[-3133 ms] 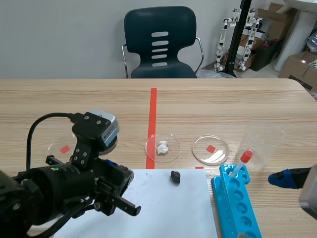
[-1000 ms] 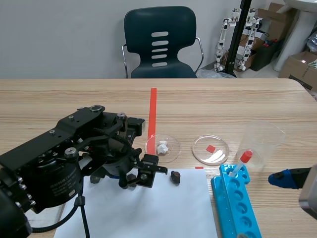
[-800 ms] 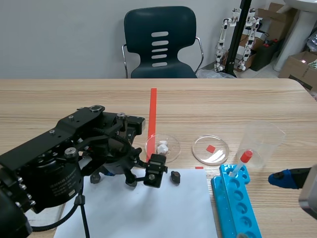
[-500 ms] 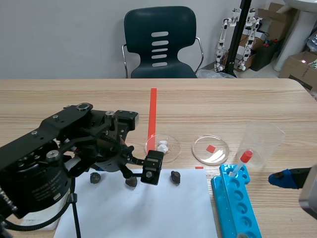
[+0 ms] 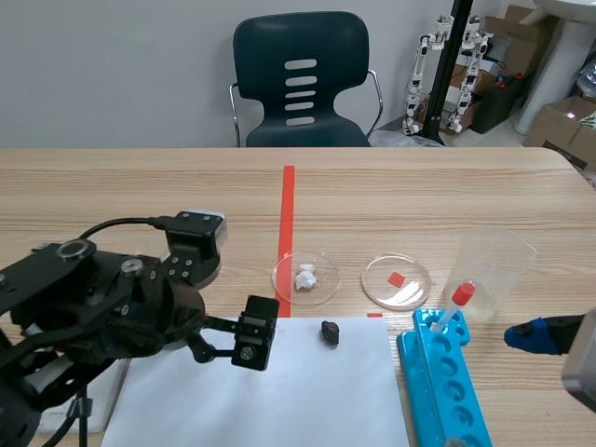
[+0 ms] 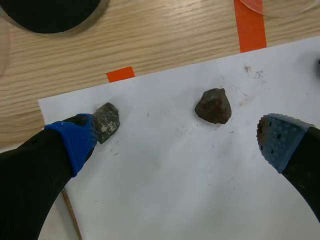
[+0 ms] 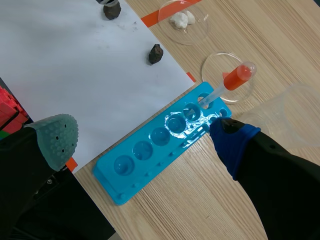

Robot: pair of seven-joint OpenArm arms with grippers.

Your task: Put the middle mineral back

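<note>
Three dark minerals lie in a row on the white paper (image 6: 200,190). The brown middle mineral (image 6: 213,106) rests free on the sheet, just ahead of my open left gripper (image 6: 175,145) and between its finger lines. A grey speckled mineral (image 6: 106,121) lies against the left blue pad (image 6: 75,142). In the scene view the left gripper (image 5: 226,346) hovers over the paper and hides both; only the right mineral (image 5: 329,332) shows. My right gripper (image 7: 145,142) stands open above the blue rack (image 7: 165,145), holding nothing.
A petri dish with white bits (image 5: 305,277) and a petri dish without contents (image 5: 396,281) stand beyond the paper. A clear beaker (image 5: 491,270) and a red-bulbed dropper (image 5: 456,303) in the blue rack (image 5: 452,396) are at the right. A black disc (image 6: 47,12) lies ahead of the left gripper.
My left gripper opened and let the middle mineral go on the paper, and is now lower over the sheet. The right arm has not moved.
</note>
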